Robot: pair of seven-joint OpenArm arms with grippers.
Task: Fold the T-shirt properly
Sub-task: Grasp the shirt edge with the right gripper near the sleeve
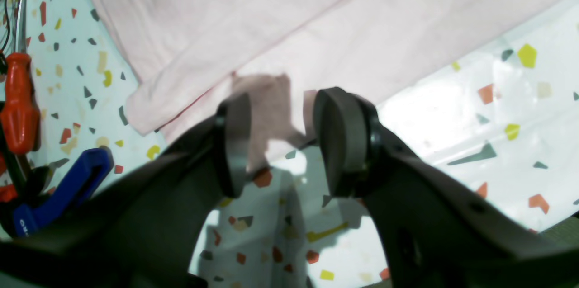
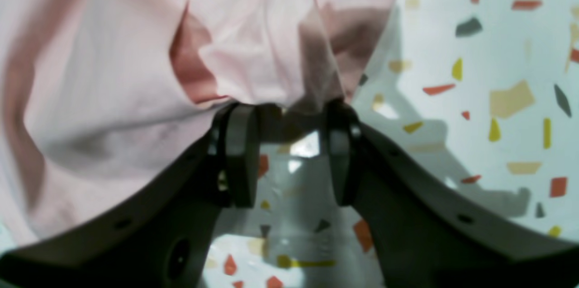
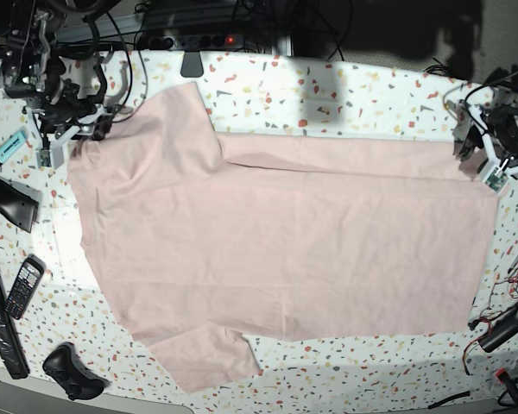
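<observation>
The pale pink T-shirt (image 3: 276, 241) lies spread flat across the table, plain side up, with no lettering showing. One sleeve points to the back left and the other to the front. My right gripper (image 3: 76, 142) is at the shirt's back left corner. In the right wrist view it (image 2: 289, 157) is open, with bunched cloth (image 2: 253, 62) at its fingertips. My left gripper (image 3: 483, 171) is at the shirt's far right edge. In the left wrist view it (image 1: 287, 143) is open, with the shirt's edge (image 1: 271, 98) reaching in between its fingers (image 1: 344, 143).
An orange-handled screwdriver (image 1: 18, 102) and a blue clamp (image 1: 63, 188) lie beside the left gripper. A phone (image 3: 23, 286), a black controller (image 3: 69, 371) and a blue marker (image 3: 10, 147) lie along the table's left side. Cables and a power strip (image 3: 198, 39) run along the back.
</observation>
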